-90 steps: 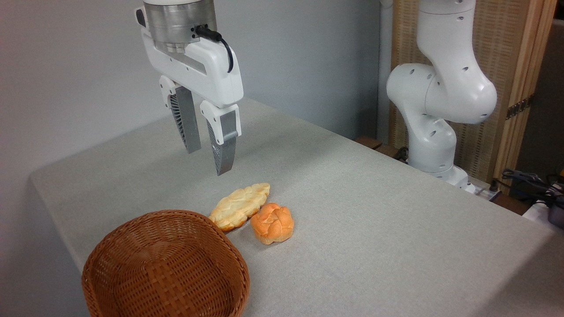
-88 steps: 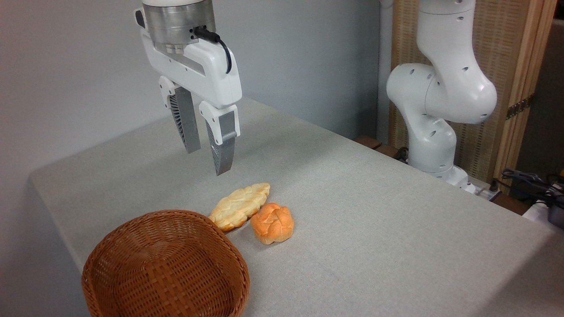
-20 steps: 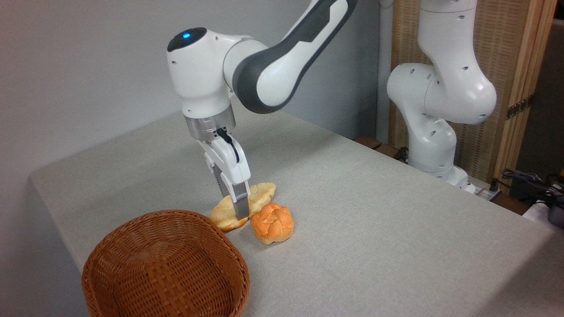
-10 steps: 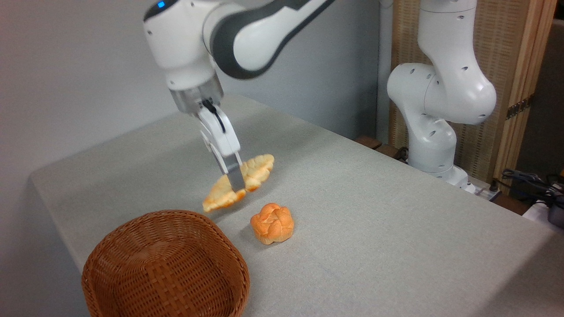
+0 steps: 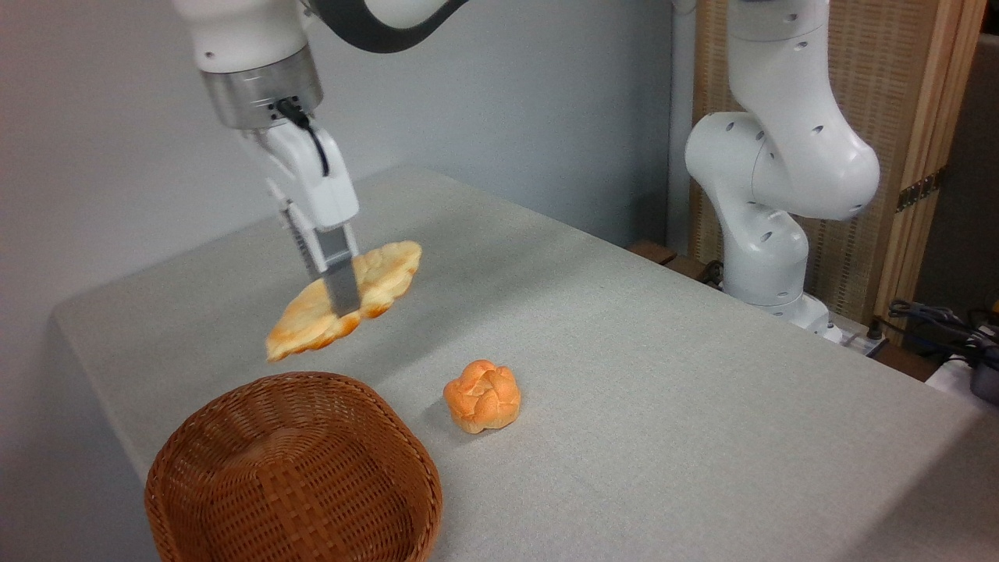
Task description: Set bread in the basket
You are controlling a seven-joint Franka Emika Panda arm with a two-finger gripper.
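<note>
Overhead, the arm reaches steeply down, its jaws clamping the bread (image 5: 343,299) behind the basket (image 5: 293,472).

Bread (image 5: 375,275) in fingers (image 5: 340,282) behind basket (image 5: 234,437)

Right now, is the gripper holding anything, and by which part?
Yes: the gripper is shut on the bread, pinched across its middle. The loaf hangs in the air, behind the basket.

Pale golden braided bread (image 5: 378,273) browned orange at its tips, reddish-brown woven wicker basket (image 5: 293,472), orange knotted bun (image 5: 482,396), grey speckled cloth on the table (image 5: 663,406), white arm (image 5: 780,156) banded dark grey, grey gripper (image 5: 341,293) fingers.
</note>
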